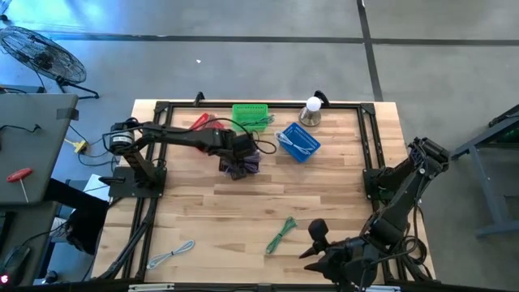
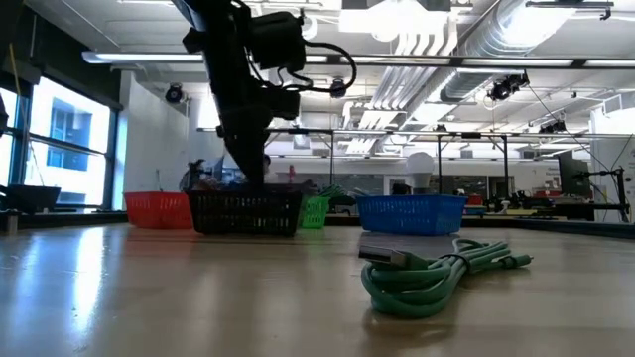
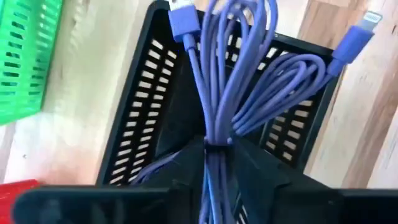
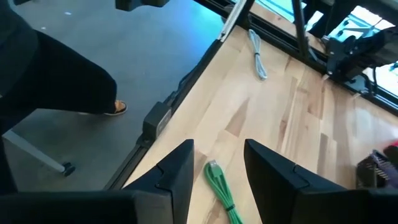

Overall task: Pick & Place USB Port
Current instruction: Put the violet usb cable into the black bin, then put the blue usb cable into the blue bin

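I see the purple USB cable [image 3: 217,81] bundled and clamped in the left gripper [image 3: 214,149], whose jaws are pinched on the middle of the coil. Both plug ends stick out past the loops, and the bundle hangs directly over the black basket [image 3: 146,93]. From above, that basket [image 1: 240,165] sits a little toward the far edge of the surface [image 1: 243,211], left of its middle, with the left gripper [image 1: 241,148] right on top of it. In the level view the left arm comes down into the black basket [image 2: 243,212].

Just behind it, along the far edge, I have the green basket [image 1: 250,114] and beside that the red basket [image 1: 199,122] toward the far left corner. The blue basket [image 1: 298,141] lies to the right of the black one, holding a pale cable, and a small lamp-like object [image 1: 310,110] stands near the far edge further right.

A green cable [image 1: 281,234] lies loose toward the near edge, right of centre; the level view shows it coiled with its metal plug [image 2: 382,256] pointing left. A grey cable [image 1: 170,255] rests near the near left corner.

The right gripper [image 4: 217,165] waits at the near right corner, jaws apart, with the green cable's end [image 4: 219,180] on the surface between them.
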Available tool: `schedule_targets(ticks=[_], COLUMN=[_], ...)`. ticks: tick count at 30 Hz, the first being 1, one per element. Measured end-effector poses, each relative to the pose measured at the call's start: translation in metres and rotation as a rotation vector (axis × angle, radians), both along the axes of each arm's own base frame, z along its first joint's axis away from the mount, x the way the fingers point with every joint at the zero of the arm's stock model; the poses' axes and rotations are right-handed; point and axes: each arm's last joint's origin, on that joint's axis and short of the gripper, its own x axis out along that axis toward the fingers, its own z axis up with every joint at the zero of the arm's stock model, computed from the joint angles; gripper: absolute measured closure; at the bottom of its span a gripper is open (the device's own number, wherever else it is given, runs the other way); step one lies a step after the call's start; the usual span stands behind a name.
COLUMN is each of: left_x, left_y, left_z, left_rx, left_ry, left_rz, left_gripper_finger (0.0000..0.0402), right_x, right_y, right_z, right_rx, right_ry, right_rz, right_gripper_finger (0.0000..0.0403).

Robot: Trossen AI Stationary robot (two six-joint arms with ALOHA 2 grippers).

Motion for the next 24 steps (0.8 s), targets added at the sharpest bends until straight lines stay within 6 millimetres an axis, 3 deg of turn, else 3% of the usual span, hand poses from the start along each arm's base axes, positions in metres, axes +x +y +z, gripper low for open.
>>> schedule_targets(ticks=[8, 15, 19, 24], left_x=[0.001, 0.006, 0.011, 0.013], left_y=[0.000, -0.008, -0.032, -0.086], left_z=[0.006, 0.041, 0.060, 0.065], left_rx=[-0.037, -0.245, -0.379, -0.460], left_ry=[-0.018, -0.034, -0.051, -0.040], left_rz=[0.085, 0.087, 0.065, -0.007], left_gripper_finger=[0.0248, 0.0198, 0.0191, 0.0190], right_x=[0.000, -0.002, -0.002, -0.003], right_y=[-0.001, -0.003, -0.003, -0.004], right_z=[-0.001, -0.003, -0.004, -0.005], right_rx=[-0.002, -0.009, -0.014, -0.009], right_ry=[0.003, 0.033, 0.039, 0.056], right_rz=[-0.016, -0.035, -0.036, -0.051], right_gripper_finger=[0.0270, 0.0270, 0.0270, 0.0270])
